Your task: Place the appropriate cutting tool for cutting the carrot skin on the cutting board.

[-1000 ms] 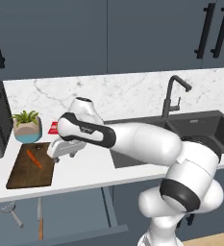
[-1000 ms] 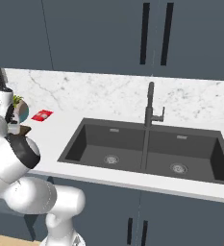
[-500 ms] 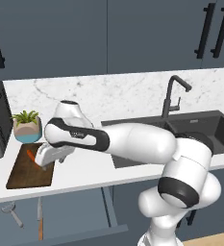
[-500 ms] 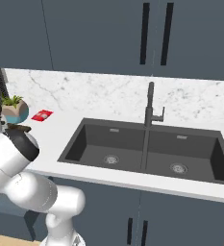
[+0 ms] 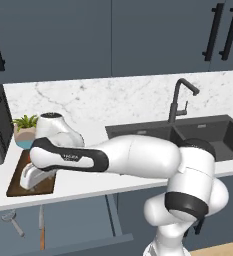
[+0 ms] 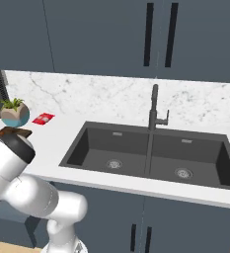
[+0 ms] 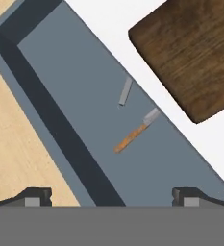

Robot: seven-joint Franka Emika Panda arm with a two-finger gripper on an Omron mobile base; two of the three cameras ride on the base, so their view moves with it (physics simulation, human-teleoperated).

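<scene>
Two tools lie in the open drawer [image 7: 84, 96]; with gripper [image 7: 111, 196] spread empty, we should descend on the peeler [image 5: 11, 221] near its left edge, not the knife [image 7: 132, 134].

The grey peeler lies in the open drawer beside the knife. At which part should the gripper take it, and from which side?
Probably the slim straight handle, from straight above, with the open gripper set across it. The peeler lies flat on the floor of the drawer, so there is no way in from the side, and its rounded head looks too wide.
</scene>
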